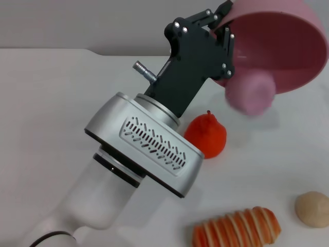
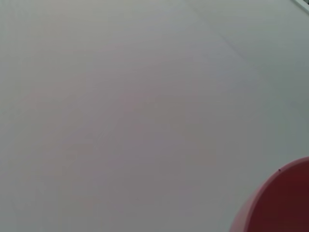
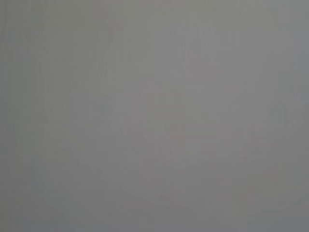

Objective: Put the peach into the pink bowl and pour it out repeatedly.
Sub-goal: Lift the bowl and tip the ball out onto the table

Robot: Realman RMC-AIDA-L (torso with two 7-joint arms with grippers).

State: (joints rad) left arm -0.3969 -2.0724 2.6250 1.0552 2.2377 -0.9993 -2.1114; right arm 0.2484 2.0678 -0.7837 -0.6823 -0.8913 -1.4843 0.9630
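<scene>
My left gripper (image 1: 224, 37) is raised over the table and shut on the rim of the pink bowl (image 1: 288, 46), which is tipped steeply on its side with its opening facing down and toward me. The pale pink peach (image 1: 251, 92) shows as a blur just below the bowl's lower rim, in the air above the table. A curved piece of the bowl (image 2: 282, 203) fills one corner of the left wrist view. The right wrist view holds only a plain grey surface, and the right gripper appears in no view.
An orange-red pear-shaped fruit (image 1: 206, 135) stands on the white table (image 1: 46, 103) under the left arm's wrist. A beige ball (image 1: 312, 208) lies at the near right. An orange-and-cream striped item (image 1: 237, 229) lies at the front edge.
</scene>
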